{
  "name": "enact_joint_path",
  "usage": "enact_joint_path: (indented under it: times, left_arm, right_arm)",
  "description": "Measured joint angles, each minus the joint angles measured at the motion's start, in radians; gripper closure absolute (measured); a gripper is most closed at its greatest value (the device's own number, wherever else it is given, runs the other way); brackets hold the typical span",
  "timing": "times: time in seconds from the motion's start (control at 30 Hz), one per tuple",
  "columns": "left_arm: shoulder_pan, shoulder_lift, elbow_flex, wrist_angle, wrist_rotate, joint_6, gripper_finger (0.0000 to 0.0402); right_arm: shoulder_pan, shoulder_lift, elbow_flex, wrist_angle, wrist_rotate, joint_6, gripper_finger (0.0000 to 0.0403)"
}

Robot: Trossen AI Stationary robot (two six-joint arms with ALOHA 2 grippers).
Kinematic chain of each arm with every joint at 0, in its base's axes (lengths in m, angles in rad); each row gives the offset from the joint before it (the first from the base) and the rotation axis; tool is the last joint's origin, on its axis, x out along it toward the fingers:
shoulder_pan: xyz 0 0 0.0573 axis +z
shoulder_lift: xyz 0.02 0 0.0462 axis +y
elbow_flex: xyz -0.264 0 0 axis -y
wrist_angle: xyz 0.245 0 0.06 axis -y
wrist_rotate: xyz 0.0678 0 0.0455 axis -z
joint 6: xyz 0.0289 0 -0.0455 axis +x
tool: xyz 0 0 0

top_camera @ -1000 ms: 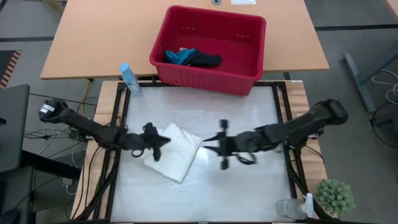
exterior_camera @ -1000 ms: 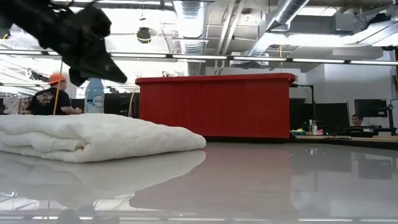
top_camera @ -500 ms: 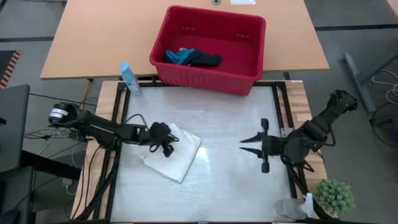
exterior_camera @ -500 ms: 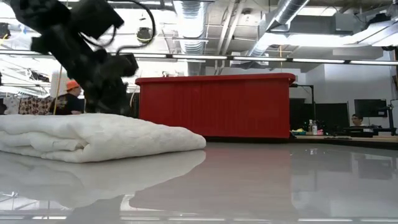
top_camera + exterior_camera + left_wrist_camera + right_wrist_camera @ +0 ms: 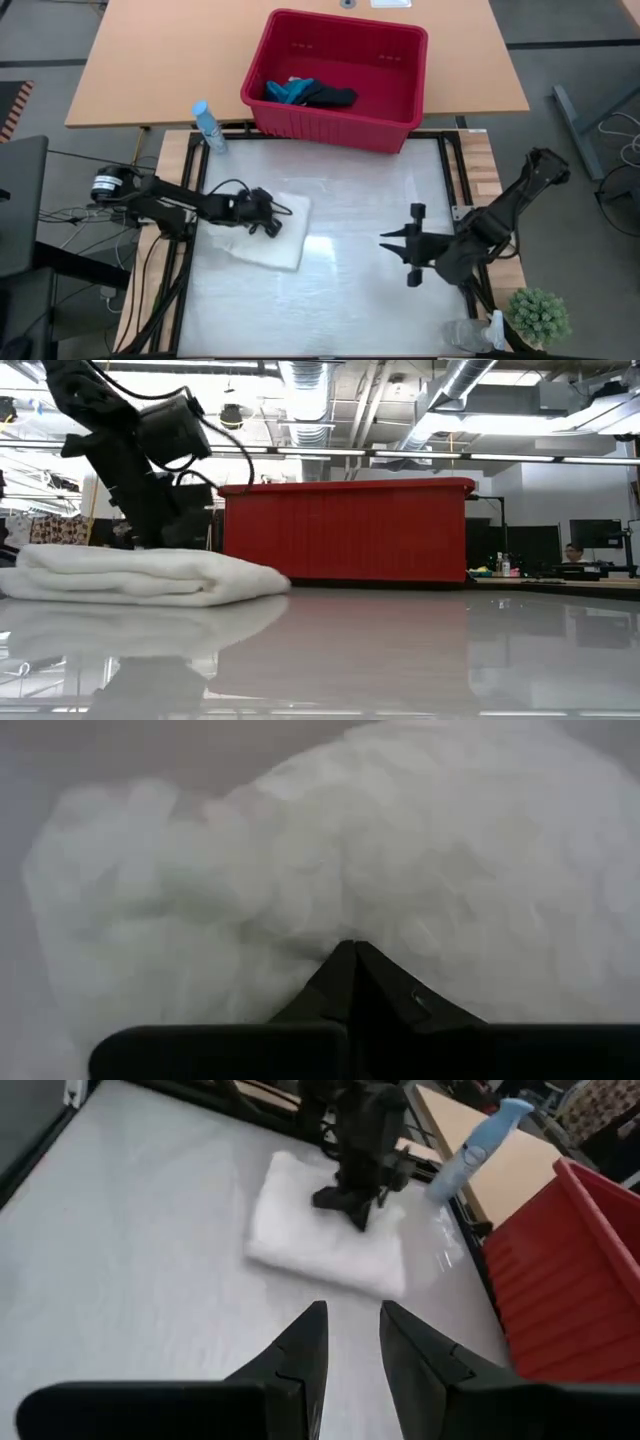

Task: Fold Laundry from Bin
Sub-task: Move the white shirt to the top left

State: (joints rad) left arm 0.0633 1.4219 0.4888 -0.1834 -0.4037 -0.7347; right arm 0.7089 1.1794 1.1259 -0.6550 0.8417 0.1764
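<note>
The white lacy cloth [image 5: 270, 240] lies folded flat on the table's left half; it also shows in the low view [image 5: 140, 575] and the right wrist view [image 5: 325, 1240]. My left gripper [image 5: 270, 227] is shut, its tips down on the cloth's top [image 5: 350, 948]. My right gripper [image 5: 383, 240] hovers over the table's right half, fingers a little apart and empty [image 5: 352, 1330]. The red bin [image 5: 335, 80] stands at the far edge, holding the teal cloth [image 5: 285, 92] and the dark cloth [image 5: 332, 97]. My left gripper presses its shut fingertips [image 5: 352, 960] down on the top layer of the folded white cloth, near its middle [image 5: 330, 910]. The fingers slant down from the table's left side. The cloth lies flat on the table under them.
A blue spray bottle [image 5: 208, 127] stands at the table's far left corner. A small green plant [image 5: 538, 315] and a clear bottle [image 5: 468, 335] stand at the near right corner. People sit in the room beyond the table.
My right gripper has drawn back from the cloth toward the table's right edge. My left gripper has come down onto the top of the folded cloth. The cloth has slid a little toward the table's left and far edges and lies flatter.
</note>
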Motion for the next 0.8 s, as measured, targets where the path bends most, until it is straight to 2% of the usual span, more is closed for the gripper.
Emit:
enact_joint_path:
  times: [0.2,0.33,0.5,0.6,0.67,0.73,0.8]
  left_arm:
    - [0.191,-0.058,-0.003,-0.192,-0.071,0.162,0.0402]
    - [0.302,-0.125,0.002,-0.246,-0.104,0.279,0.0402]
    - [0.396,-0.230,0.100,-0.393,-0.173,0.374,0.0402]
    - [0.399,-0.289,0.178,-0.477,-0.147,0.385,0.0402]
    - [0.373,-0.334,0.227,-0.479,-0.066,0.340,0.0402]
    - [0.315,-0.376,0.248,-0.476,0.034,0.262,0.0402]
    - [0.225,-0.393,0.247,-0.495,0.075,0.188,0.0401]
  right_arm:
    - [-0.011,0.020,0.000,-0.004,0.000,0.000,0.0285]
    - [-0.009,0.017,0.000,-0.004,0.000,0.001,0.0285]
    - [-0.009,0.010,0.000,0.002,-0.001,0.003,0.0285]
    - [-0.009,0.011,0.000,0.001,-0.001,0.003,0.0285]
    - [-0.009,0.011,0.000,0.000,-0.001,0.002,0.0285]
    - [-0.008,0.011,0.000,-0.003,-0.002,0.005,0.0285]
    - [-0.007,0.011,0.000,-0.015,-0.002,0.011,0.0285]
